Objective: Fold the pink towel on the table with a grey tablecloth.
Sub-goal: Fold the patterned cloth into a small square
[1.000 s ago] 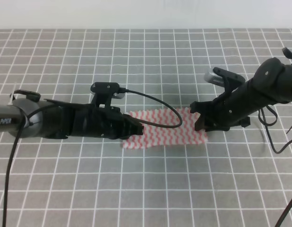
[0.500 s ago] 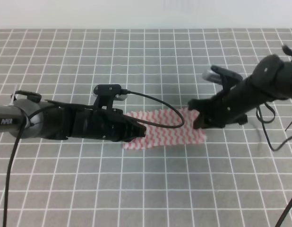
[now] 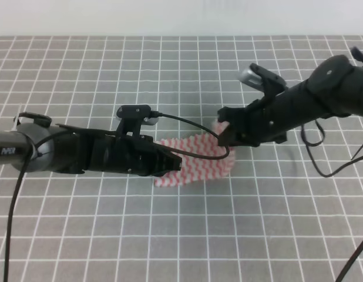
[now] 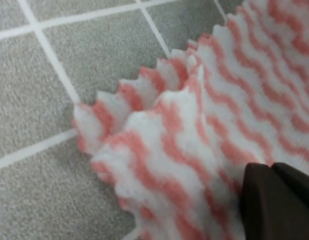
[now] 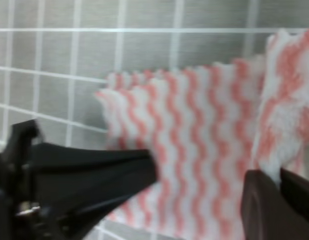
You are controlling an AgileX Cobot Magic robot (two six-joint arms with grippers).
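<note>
The pink towel [image 3: 196, 161] lies on the table with a grey tablecloth [image 3: 81, 235], near the middle. My left gripper [image 3: 175, 163] is shut and its tip rests on the towel's left part; the left wrist view shows the dark fingers [image 4: 282, 200] together over the striped cloth [image 4: 194, 135], whose jagged edge lies in two layers. My right gripper [image 3: 224, 134] is shut on the towel's right edge, which it holds lifted and curled over toward the left. In the right wrist view the raised edge [image 5: 287, 95] stands above the fingers [image 5: 264, 210], with the left gripper [image 5: 144, 167] lying across the towel.
Black cables [image 3: 199, 132] run from the left arm over the towel and hang from the right arm [image 3: 322, 158]. The grid cloth extends in all directions around the towel. A pale wall [image 3: 181, 17] bounds the far edge.
My right gripper has moved left and up with the towel's right edge, so the towel now looks shorter and curled at the right. The left gripper has stayed put.
</note>
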